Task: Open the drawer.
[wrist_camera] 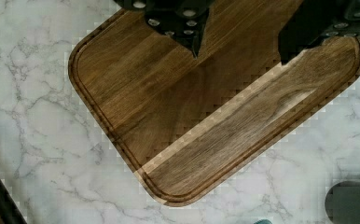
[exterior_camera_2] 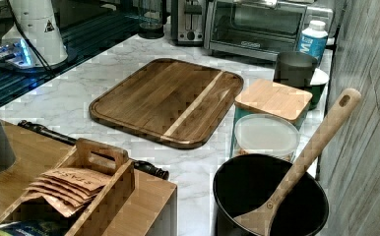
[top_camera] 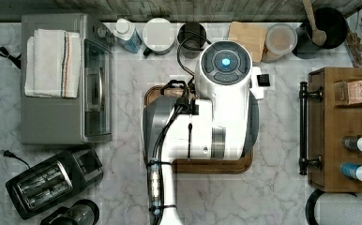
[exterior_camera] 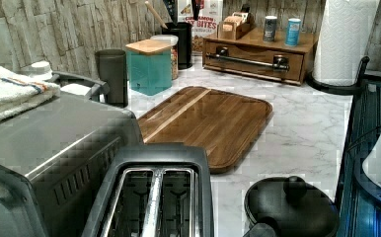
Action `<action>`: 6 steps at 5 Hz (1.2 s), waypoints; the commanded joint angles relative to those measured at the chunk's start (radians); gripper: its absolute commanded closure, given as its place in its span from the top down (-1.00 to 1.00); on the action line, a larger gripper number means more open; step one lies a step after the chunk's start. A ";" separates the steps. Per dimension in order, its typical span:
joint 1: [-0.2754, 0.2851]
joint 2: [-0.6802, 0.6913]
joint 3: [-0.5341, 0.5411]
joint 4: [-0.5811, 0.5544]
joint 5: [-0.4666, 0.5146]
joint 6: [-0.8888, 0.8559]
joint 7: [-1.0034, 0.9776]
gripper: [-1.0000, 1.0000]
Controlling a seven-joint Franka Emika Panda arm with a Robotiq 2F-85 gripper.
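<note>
The wide, shallow medium-brown wooden drawer (exterior_camera: 255, 58) sits in a wooden box unit (top_camera: 345, 129) at the top view's right edge of the white marble counter (top_camera: 277, 117), and it looks fully shut, its front flush with the box. Its long black metal bar handle (top_camera: 303, 127) runs along the front, facing the middle of the counter; in the left view the same handle shows as a dark bar across the drawer face, far back near the wall. On top of the box stand a couple of small capped bottles (top_camera: 357, 157) and a little wooden caddy of paper packets (exterior_camera_2: 75, 189). Between the drawer and the toaster oven lies the dark rounded-corner wooden cutting board (exterior_camera_2: 171, 101), and the white Franka arm (top_camera: 202, 124) hangs right above it. The wrist view has the black two-finger gripper (wrist_camera: 241, 44) looking down at the board with its fingers spread wide, nothing between them. So this reads as the very start: the approach hasn't happened, and the gripper is well apart from the handle. Next move probably means swinging toward the top view's right, dropping to handle height, closing the fingers around the bar, then pulling straight out toward the board.
</note>
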 commanded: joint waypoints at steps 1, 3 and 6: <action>0.000 0.008 0.000 -0.010 -0.002 0.000 -0.002 1.00; -0.034 -0.010 -0.040 -0.068 -0.076 0.004 -0.354 1.00; -0.135 -0.024 -0.167 -0.181 -0.090 0.220 -0.877 1.00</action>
